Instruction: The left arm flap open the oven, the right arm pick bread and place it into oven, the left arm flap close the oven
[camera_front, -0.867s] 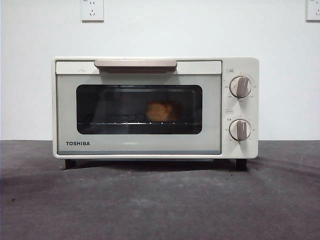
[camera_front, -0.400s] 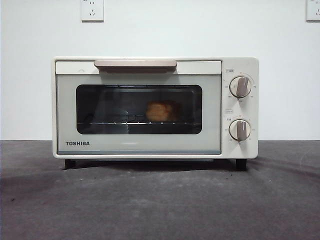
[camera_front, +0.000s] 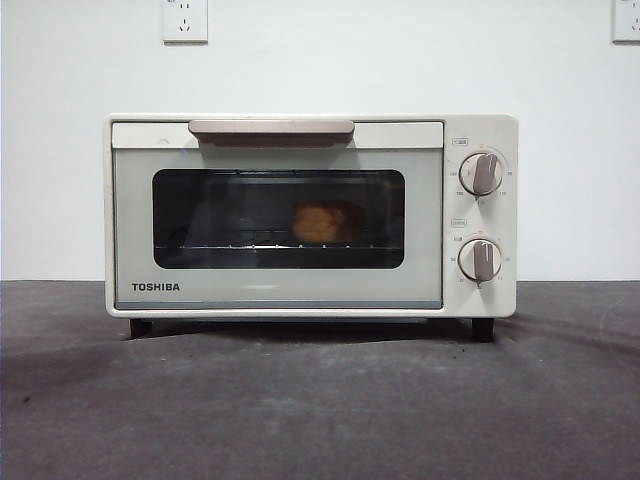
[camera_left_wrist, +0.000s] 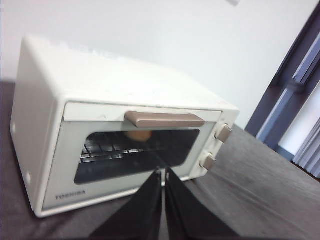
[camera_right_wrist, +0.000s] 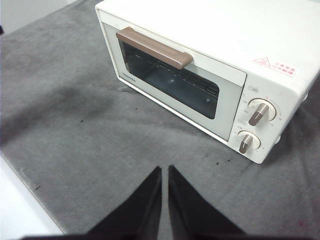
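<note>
The cream-white TOSHIBA oven (camera_front: 310, 215) stands in the middle of the grey table with its door shut and the beige handle (camera_front: 271, 128) along the door's top edge. Through the dark window the golden bread (camera_front: 320, 222) rests on the wire rack, right of centre. The oven (camera_left_wrist: 120, 125) also shows in the left wrist view, where a bit of the bread (camera_left_wrist: 137, 134) is visible under the handle. My left gripper (camera_left_wrist: 164, 172) is shut, empty, and held back in front of the door. My right gripper (camera_right_wrist: 164, 170) is shut, empty, high above the table before the oven (camera_right_wrist: 210, 65).
Two round knobs (camera_front: 481, 174) sit on the oven's right panel. A white wall with two sockets (camera_front: 185, 20) stands behind it. Grey cloth (camera_front: 320, 400) covers the table. A white strip (camera_right_wrist: 20, 210) borders the cloth's edge in the right wrist view.
</note>
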